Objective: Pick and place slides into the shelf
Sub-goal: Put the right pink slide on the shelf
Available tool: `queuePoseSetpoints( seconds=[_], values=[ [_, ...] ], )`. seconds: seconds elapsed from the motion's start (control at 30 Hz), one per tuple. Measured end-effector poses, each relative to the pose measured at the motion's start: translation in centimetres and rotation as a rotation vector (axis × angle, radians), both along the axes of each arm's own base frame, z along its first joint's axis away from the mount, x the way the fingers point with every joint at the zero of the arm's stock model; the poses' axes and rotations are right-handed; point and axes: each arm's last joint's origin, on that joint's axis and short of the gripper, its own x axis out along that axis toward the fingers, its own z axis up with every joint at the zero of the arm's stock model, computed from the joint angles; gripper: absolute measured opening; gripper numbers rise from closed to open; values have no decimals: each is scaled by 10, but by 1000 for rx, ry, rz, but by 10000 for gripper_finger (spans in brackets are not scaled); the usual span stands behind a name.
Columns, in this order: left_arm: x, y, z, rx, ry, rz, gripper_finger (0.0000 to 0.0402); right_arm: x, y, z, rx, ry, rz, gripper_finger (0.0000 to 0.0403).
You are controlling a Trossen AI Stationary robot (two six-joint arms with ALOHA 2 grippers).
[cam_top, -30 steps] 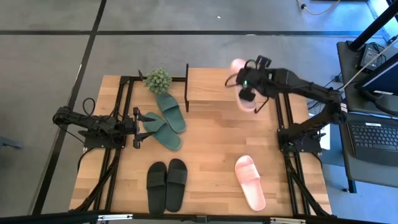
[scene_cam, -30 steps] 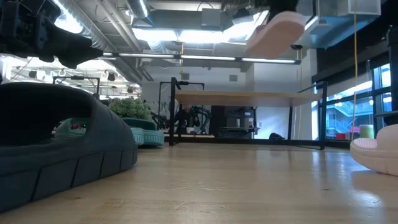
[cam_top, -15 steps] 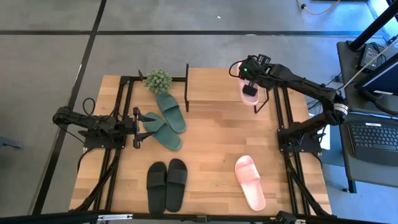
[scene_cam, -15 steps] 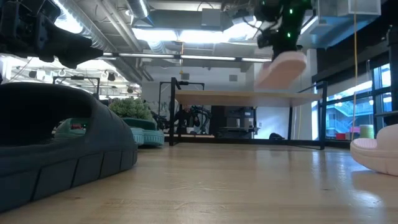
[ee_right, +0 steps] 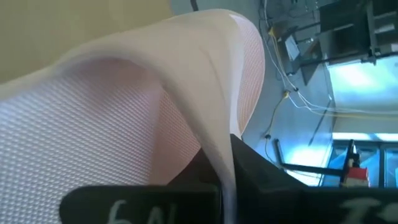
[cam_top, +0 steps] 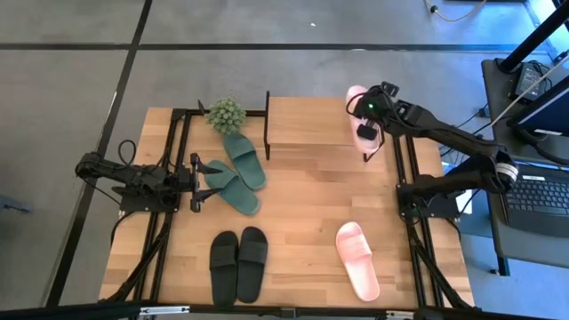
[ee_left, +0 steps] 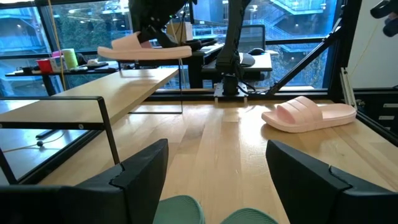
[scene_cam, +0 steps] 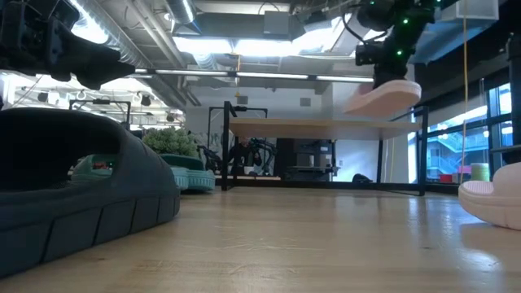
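My right gripper (cam_top: 365, 132) is shut on a light pink slide (cam_top: 356, 98), held over the right end of the shelf's wooden top (cam_top: 307, 124). In the low view the slide (scene_cam: 383, 98) hangs just above the plank (scene_cam: 317, 124). The second pink slide (cam_top: 357, 260) lies sole-down on the table at the near right. Two dark green slides (cam_top: 240, 173) lie left of the shelf. A black pair (cam_top: 240, 262) lies at the near middle. My left gripper (cam_top: 197, 182) is open at the table's left, its fingers on either side of the green slides' ends (ee_left: 186, 211). My right gripper pinches the pink slide's wide strap (ee_right: 211, 143) between its two fingers, one finger under the strap and one outside it. The fingers come from above, pointing down. The slide hangs nearly level below them, clear of the shelf top (ee_left: 149, 78).
A small green potted plant (cam_top: 226, 114) stands by the shelf's left frame. Black metal frames (cam_top: 398, 169) run along the table's left and right sides. Bare wood lies between the shelf and the near slides.
My right gripper has gone down and toward the table's right edge with the pink slide. The slide was high and steeply tilted; it now hangs nearly level just above the shelf top's right end.
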Motion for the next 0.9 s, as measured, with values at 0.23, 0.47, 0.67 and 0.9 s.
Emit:
queuePoseSetpoints(
  seconds=[0.23,0.47,0.67,0.9],
  values=[
    [0,0,0,1,0,0,263,-2,-2,0,2,-15,-4,11],
    [0,0,0,1,0,0,263,-1,-9,-6,32,-4,-13,11],
    [0,0,0,1,0,0,263,3,-16,-15,66,19,-16,11],
    [0,0,0,1,0,0,263,4,-20,-19,78,40,-21,11]
  ],
)
